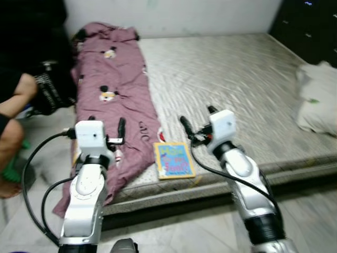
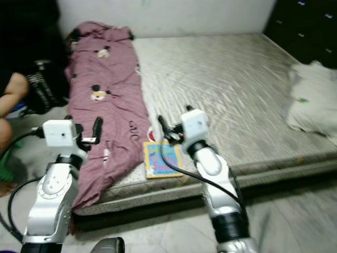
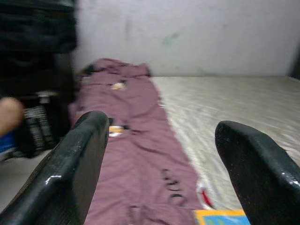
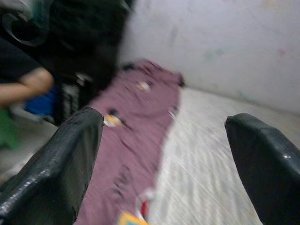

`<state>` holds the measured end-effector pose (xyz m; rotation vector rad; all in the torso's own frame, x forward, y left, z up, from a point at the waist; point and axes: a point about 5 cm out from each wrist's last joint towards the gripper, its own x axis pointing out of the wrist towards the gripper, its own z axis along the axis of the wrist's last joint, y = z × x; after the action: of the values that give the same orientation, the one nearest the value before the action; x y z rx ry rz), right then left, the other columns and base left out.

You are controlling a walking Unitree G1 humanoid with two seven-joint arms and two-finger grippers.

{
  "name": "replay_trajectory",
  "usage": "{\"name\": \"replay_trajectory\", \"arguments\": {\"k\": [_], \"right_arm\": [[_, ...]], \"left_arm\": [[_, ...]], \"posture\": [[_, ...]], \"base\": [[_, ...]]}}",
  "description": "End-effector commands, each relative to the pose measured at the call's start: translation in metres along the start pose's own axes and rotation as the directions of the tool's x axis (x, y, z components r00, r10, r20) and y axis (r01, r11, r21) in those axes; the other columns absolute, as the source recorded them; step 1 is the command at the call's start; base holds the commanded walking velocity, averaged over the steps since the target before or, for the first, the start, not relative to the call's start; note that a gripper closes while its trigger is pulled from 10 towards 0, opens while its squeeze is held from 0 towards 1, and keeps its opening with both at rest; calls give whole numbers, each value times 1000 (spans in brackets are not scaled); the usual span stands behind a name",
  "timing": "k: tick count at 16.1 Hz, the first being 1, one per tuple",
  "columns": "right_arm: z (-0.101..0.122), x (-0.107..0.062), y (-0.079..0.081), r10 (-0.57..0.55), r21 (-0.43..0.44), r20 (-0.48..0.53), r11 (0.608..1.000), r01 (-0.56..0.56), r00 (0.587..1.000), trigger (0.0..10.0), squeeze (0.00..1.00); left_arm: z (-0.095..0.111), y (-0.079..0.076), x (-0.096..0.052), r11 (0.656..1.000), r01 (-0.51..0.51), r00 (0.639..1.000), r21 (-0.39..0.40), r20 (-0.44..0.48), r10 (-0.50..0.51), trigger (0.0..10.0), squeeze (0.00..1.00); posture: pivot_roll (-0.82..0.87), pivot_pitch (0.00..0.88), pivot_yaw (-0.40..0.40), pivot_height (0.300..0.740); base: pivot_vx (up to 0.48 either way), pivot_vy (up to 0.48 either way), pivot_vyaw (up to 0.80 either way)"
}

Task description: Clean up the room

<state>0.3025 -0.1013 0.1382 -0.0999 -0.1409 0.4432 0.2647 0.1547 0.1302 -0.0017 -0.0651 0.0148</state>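
Book [image 1: 174, 160] lies flat at near edge of mattress [image 1: 247, 79], just beside maroon blanket [image 1: 113, 100]. Right gripper [image 1: 197, 124] hovers high up, to the right of it, fingers wide apart, empty. Left gripper [image 1: 108, 129] over blanket, also spread, empty. White bundle [image 1: 317, 97] far right; person's arm [image 1: 16, 100] at left.

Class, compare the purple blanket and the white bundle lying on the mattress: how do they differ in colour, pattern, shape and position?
The purple cartoon-print blanket is dark and patterned with small figures; the white crumpled cloth bundle is pale and mostly plain. The blanket stretches in a long strip down the mattress's left side, its end hanging over the front edge; the bundle sits in a compact heap at the right edge. Both are soft fabric resting on the bare grey quilted mattress.
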Motion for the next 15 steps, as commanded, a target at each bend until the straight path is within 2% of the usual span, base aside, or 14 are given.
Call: {"name": "replay_trajectory", "arguments": {"k": [1,5,13,15], "right_arm": [[-1,0,-1,-2,-7,-11,1000,2,1000,10000,0],[-2,1,-3,-21,-1,-15,1000,21,1000,10000,0],[-3,4,-5,-55,6,-24,998,55,998,10000,0],[-2,4,-4,-45,-41,-15,998,44,999,10000,0]], "left_arm": [[-1,-1,0,1000,4,1000,1,-5,-4,10000,0],[-1,-3,1,1000,17,1000,0,-9,-17,10000,0],[-1,-2,1,1000,22,1000,-2,-9,-22,10000,0],[-1,-3,1,1000,31,999,2,-10,-31,10000,0]], "posture": [[25,0,-45,740],[20,0,-40,740],[27,0,-35,740],[28,0,-32,740]], "base": [[0,0,794],[0,0,633],[0,0,0],[0,0,397]]}}
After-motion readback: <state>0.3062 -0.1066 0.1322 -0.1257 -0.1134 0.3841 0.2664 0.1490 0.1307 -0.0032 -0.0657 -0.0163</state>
